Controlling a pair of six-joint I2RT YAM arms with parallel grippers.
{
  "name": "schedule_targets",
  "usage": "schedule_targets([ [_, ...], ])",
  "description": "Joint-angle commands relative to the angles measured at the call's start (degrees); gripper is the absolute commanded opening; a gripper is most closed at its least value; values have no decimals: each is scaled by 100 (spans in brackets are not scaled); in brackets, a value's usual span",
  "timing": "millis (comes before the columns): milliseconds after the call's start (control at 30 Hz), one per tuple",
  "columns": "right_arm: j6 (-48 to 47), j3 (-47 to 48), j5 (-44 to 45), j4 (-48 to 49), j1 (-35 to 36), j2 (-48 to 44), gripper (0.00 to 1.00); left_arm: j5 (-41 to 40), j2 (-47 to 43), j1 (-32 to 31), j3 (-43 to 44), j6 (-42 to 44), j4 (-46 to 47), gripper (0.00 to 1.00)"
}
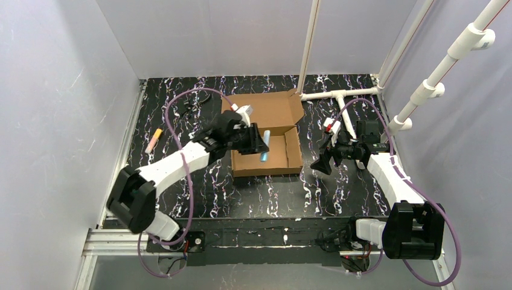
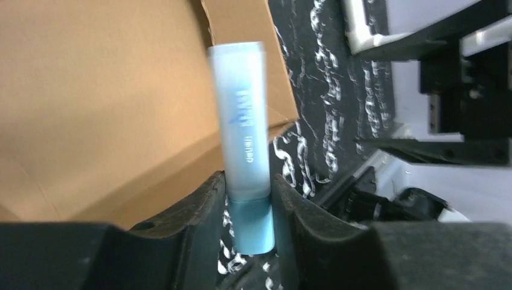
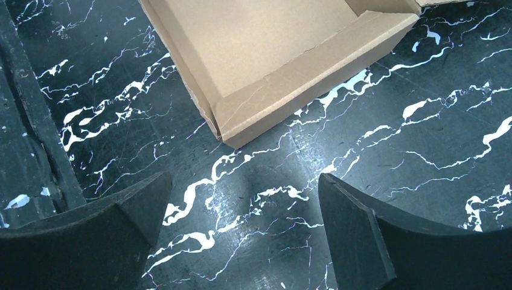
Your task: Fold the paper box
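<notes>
Top external view: paper box (image 1: 278, 160) sits mid-counter (image 1: 338, 193), open as shallow tray, side walls up, lid flap lying flat on far side. Left gripper (image 1: 253, 140) over middle of box, pinching pale blue tube (image 1: 264, 147) by its darker end. Left wrist view: tube stands up between both fingers, brown box interior behind. Right gripper (image 1: 321, 163) spread wide, holding nothing, above bare black marbled counter just right of box's near right corner. Yellow-orange marker (image 1: 153, 140) lies well left of box.
</notes>
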Motion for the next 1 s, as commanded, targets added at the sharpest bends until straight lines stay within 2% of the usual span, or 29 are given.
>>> schedule_targets([
  [0,-43,-32,-199,92,-49,-43,100,-970,932,-250,1112,555,-934,39],
  [133,-46,-33,-169,85,-57,-57,100,-1286,1793,-304,2123,909,-1751,49],
  [233,64,-18,-70,124,-58,-54,100,-1426,1905,-308,2376,1070,-2047,60],
  [367,389,69,264,182,-45,-21,100,-1971,1121,-308,2035,1340,-2027,63],
  [433,634,243,600,175,116,63,100,-2424,246,-300,1512,1448,-1939,74],
  [500,917,536,1178,123,496,208,96,-2747,-583,-261,727,1393,-1721,95],
  [533,1067,702,1833,115,764,291,96,-2780,-965,-221,315,1319,-1593,98],
  [633,1834,1271,3097,257,1660,660,96,-2778,-1856,-54,-707,918,-1444,98],
  [733,2846,1683,3942,447,2150,1301,95,-2597,-2434,25,-1484,544,-1242,98],
  [767,3199,1763,4261,562,2307,1535,95,-2530,-2569,28,-1655,425,-1169,98],
  [867,3989,1884,6197,984,2783,2192,98,-2360,-2845,26,-1971,117,-1066,98],
  [900,4081,1880,6599,1129,2856,2317,98,-2314,-2903,27,-2041,56,-1076,98],
  [967,4277,1894,6758,1273,2878,2516,97,-2266,-3017,26,-2154,-1,-1133,98],
])
